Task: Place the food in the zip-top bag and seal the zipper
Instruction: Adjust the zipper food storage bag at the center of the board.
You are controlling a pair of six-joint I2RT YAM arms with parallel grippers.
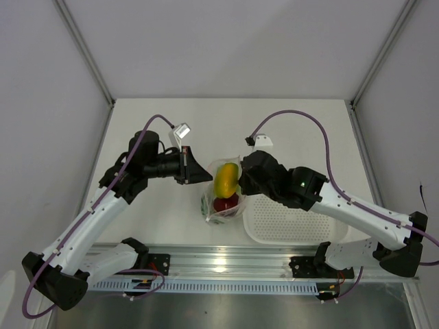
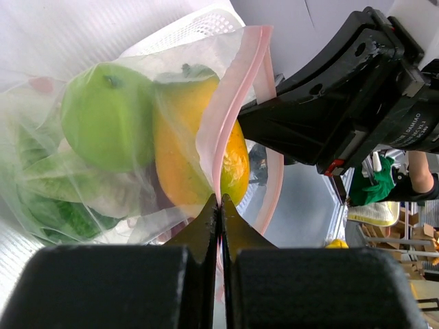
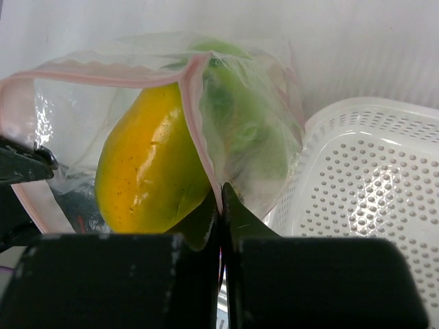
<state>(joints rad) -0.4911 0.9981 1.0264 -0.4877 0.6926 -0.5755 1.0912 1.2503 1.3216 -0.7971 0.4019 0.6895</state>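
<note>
Pink zipper (image 2: 232,103) of the zip-top bag (image 1: 221,209), frame centre, is clamped from opposite sides by the closed left gripper (image 2: 219,205) and right gripper (image 3: 221,199); sealing step, probably next requiring the open mouth closed over the yellow-orange fruit (image 3: 151,164).

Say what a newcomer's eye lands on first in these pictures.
The yellow-orange fruit at the table's centre stands out most, lying inside the mouth of the clear zip-top bag, with a green apple inside the bag beside it. The left gripper and the right gripper each pinch the pink zipper from opposite sides. A white perforated basket sits just right of the bag.
</note>
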